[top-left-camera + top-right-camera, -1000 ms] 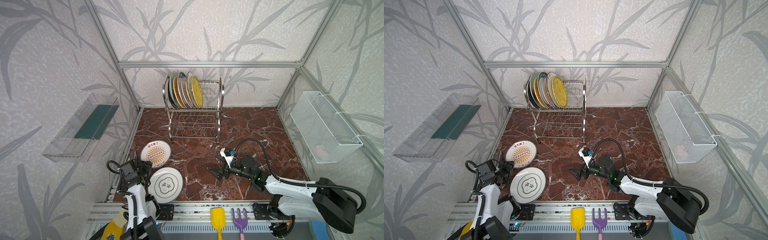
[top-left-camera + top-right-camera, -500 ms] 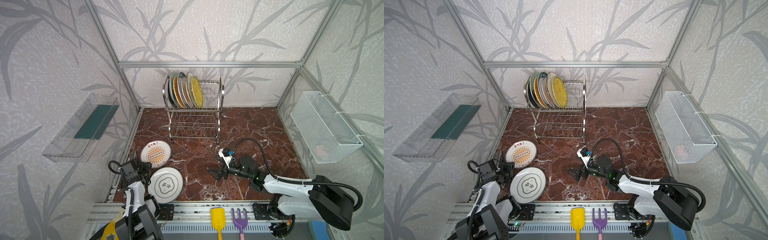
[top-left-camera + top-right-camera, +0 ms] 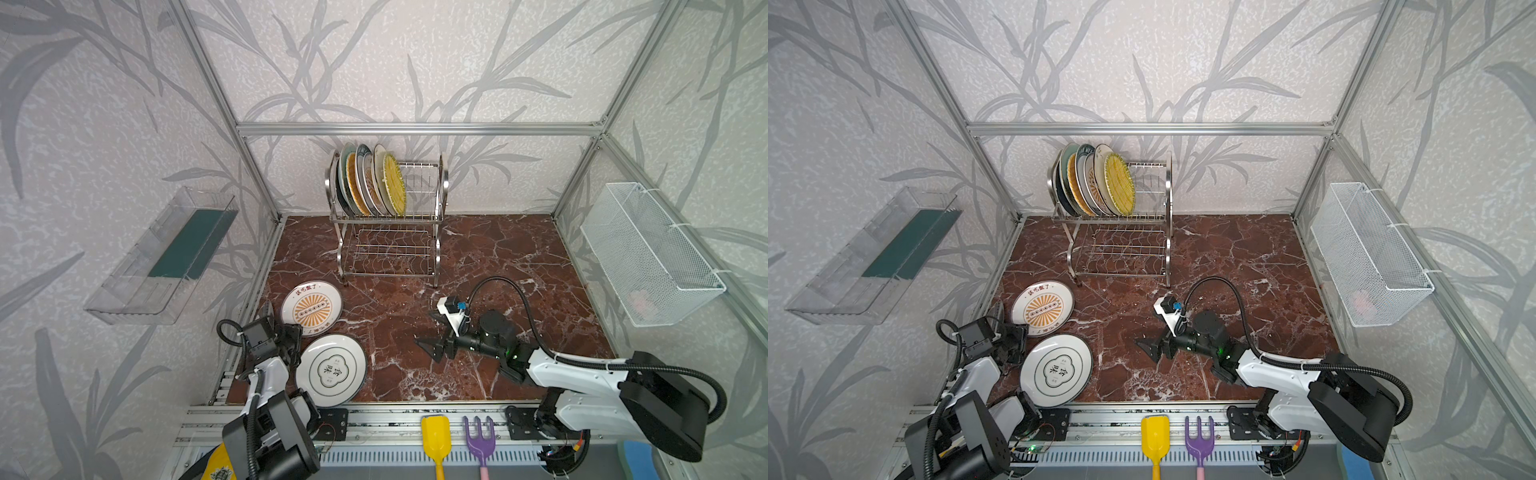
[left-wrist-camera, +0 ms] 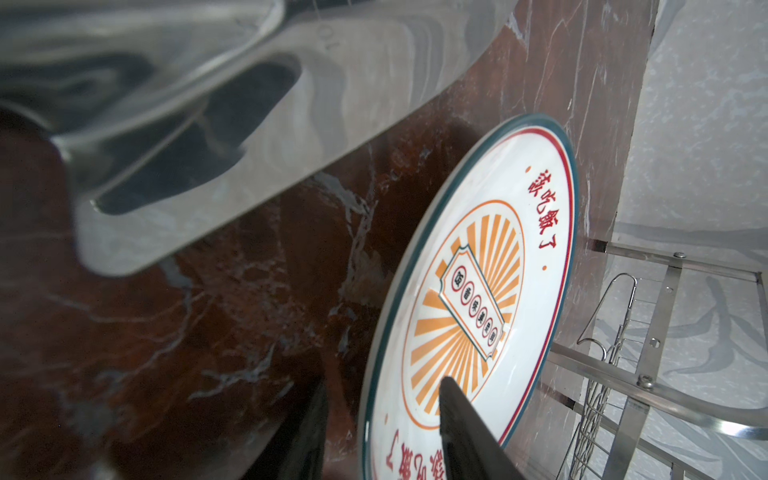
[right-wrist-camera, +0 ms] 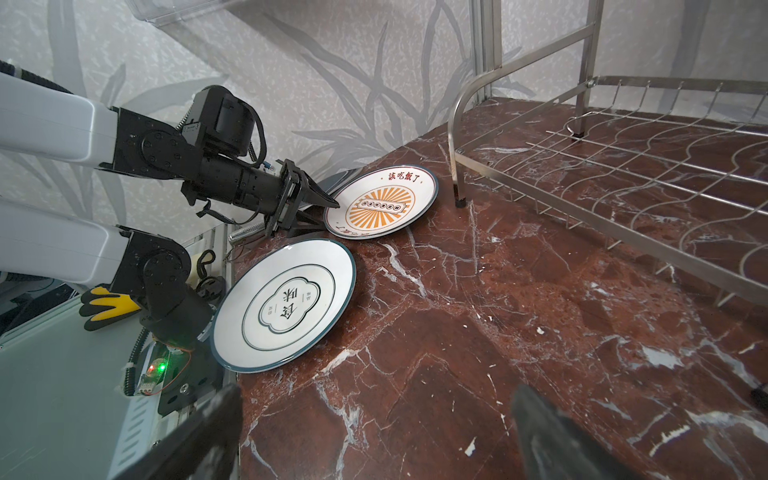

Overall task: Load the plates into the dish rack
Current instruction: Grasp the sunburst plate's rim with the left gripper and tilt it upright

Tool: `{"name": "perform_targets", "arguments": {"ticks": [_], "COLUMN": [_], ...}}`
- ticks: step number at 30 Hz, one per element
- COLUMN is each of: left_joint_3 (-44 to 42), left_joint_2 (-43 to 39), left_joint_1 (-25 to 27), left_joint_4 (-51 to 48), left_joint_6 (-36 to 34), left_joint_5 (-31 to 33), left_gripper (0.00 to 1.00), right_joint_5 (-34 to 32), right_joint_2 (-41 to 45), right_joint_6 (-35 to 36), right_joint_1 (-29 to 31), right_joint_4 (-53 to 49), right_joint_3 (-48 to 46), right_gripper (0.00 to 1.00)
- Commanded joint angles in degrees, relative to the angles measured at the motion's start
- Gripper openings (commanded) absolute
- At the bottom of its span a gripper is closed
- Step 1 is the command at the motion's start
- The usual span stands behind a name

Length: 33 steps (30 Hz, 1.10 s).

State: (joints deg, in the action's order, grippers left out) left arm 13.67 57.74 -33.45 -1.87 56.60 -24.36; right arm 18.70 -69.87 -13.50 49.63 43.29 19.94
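Note:
The steel dish rack [image 3: 440, 208] [image 3: 1168, 208] stands at the back with several plates [image 3: 370, 183] upright in its top tier. An orange-sunburst plate [image 3: 311, 308] [image 5: 380, 208] and a Chinese-character plate [image 3: 331, 370] [image 5: 286, 303] lie on the marble floor at front left. My left gripper [image 3: 296, 338] [image 4: 384, 382] [image 5: 324, 210] straddles the sunburst plate's [image 4: 478, 291] near rim. One finger lies over its face, the other sits below with a gap showing. My right gripper [image 3: 432, 349] [image 5: 376, 392] hovers wide open and empty over bare floor, pointing at the two plates.
A clear plastic tray [image 3: 166, 257] hangs on the left wall and a white mesh basket [image 3: 648, 257] on the right wall. A yellow spade [image 3: 435, 432] and a purple fork [image 3: 480, 436] hang at the front rail. The rack's lower tier [image 5: 623, 166] holds nothing.
My left gripper's jaws have narrowed round the sunburst plate's rim. The right gripper has drifted slightly left, staying open.

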Motion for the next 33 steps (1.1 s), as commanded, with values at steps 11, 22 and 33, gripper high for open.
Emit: {"name": "perform_targets", "arguments": {"ticks": [11, 22, 33], "left_joint_3": [0.21, 0.06, 0.63], "left_joint_2": [7.11, 6.99, 6.26], "left_joint_1": [-0.37, -0.30, -0.34], "left_joint_4": [4.48, 6.33, 11.42], "left_joint_6": [2.55, 4.09, 7.72], "left_joint_5": [-0.34, 0.66, -1.28], "left_gripper": [0.36, 0.23, 0.08], "right_joint_5": [-0.99, -1.63, -1.76], "right_joint_2": [1.64, 2.44, 2.83], "right_joint_6": [1.01, 1.40, 1.78], "right_joint_1": [0.30, 0.28, 0.29], "right_joint_4": [-0.13, -0.22, -0.22], "right_joint_3": [1.76, 1.69, 1.68], "right_gripper": [0.99, 0.99, 0.99]}}
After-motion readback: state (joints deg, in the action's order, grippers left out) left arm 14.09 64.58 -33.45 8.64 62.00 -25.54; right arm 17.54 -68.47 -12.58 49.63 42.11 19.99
